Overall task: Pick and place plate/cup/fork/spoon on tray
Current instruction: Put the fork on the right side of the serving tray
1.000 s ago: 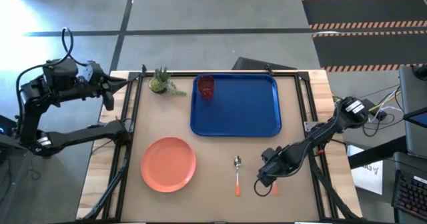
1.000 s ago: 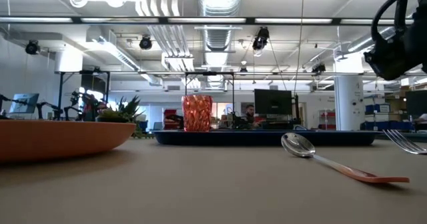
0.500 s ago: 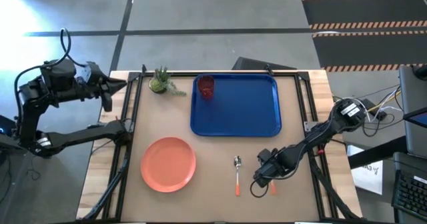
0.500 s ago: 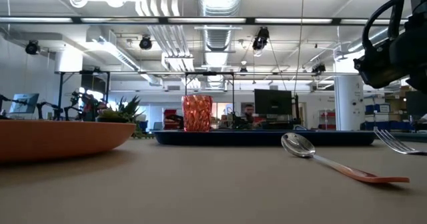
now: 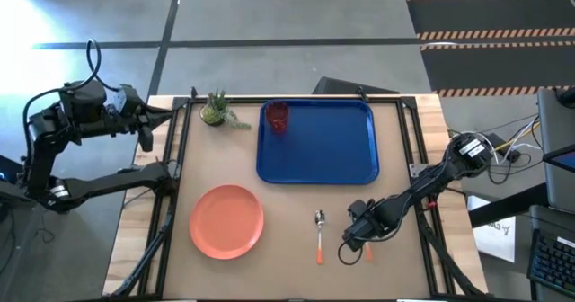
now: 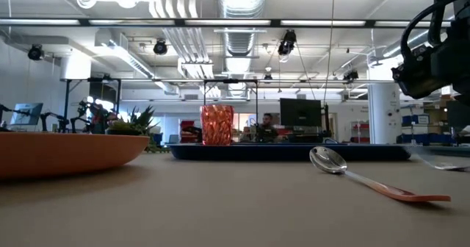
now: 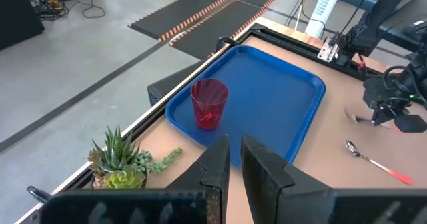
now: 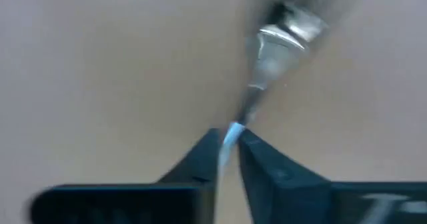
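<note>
Brown table (image 5: 296, 275), one tray (image 5: 316, 141), one cup (image 5: 278, 117), one plate (image 5: 226, 221), one spoon (image 5: 319, 233), right pincer (image 8: 229, 139) clenching one fork (image 8: 267, 57)

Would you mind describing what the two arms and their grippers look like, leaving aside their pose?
Both arms are dark, nearly black, jointed links. The left gripper has two slim, dark, tapering fingers; a black cable loops above that arm. The right gripper has the same dark wedge fingers, and a round white-marked joint shows near that arm's base.
</note>
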